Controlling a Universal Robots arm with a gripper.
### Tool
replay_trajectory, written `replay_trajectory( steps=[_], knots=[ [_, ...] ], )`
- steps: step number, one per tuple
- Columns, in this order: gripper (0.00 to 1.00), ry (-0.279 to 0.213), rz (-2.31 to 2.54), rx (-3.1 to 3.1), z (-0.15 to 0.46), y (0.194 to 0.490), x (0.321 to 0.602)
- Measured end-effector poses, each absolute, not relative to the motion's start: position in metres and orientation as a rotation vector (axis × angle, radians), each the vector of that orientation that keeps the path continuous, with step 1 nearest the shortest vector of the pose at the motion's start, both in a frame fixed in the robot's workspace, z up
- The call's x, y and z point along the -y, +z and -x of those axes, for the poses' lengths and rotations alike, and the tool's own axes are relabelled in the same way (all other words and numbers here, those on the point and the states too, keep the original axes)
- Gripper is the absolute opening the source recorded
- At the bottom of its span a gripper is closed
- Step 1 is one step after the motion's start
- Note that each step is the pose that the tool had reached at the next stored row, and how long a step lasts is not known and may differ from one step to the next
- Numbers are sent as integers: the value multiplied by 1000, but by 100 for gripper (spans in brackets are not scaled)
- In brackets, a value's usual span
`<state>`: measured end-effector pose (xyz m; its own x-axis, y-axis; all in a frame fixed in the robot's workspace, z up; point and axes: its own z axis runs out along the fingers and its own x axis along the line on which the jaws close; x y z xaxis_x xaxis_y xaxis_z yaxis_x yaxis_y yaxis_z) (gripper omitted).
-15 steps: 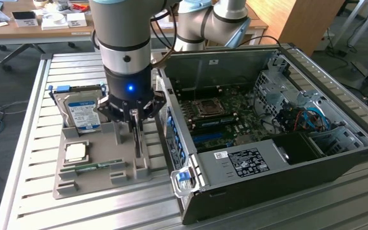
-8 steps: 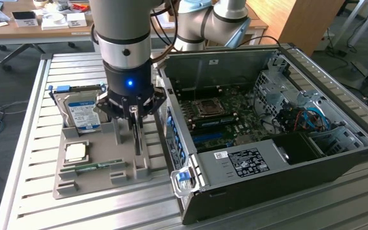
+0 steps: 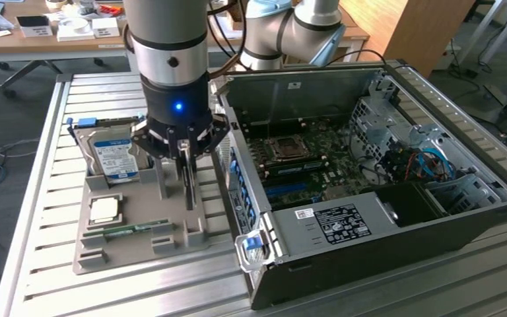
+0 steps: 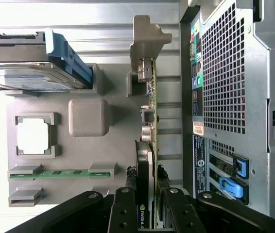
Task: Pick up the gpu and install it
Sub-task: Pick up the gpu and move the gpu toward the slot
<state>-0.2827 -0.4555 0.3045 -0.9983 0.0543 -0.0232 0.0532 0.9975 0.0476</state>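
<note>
Ribbed alu. table (image 3: pixel 33 264), office w/ wooden desks behind. Grey parts tray (image 3: pixel 90 257) lies just beside the open PC case (image 3: pixel 395 218). Gripper (image 3: pixel 183 155) is low over the tray, jaws narrow, pinching both faces of the gpu (image 3: pixel 187 188), which hangs on edge above the slot nearest the case. Hard drive (image 3: pixel 113 155), CPU (image 3: pixel 103 210) & memory stick (image 3: pixel 135 229) sit on its other side.

One gpu (image 3: pixel 185 183), one hard drive (image 3: pixel 114 158), one processor (image 3: pixel 103 210), one memory stick (image 3: pixel 135 229), one case (image 3: pixel 350 267).
</note>
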Motion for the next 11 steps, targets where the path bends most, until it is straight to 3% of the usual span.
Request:
replay_trajectory(
  steps=[11],
  knots=[
    [27, 73, -84, -3115, 283, 318, 456]
  ],
)
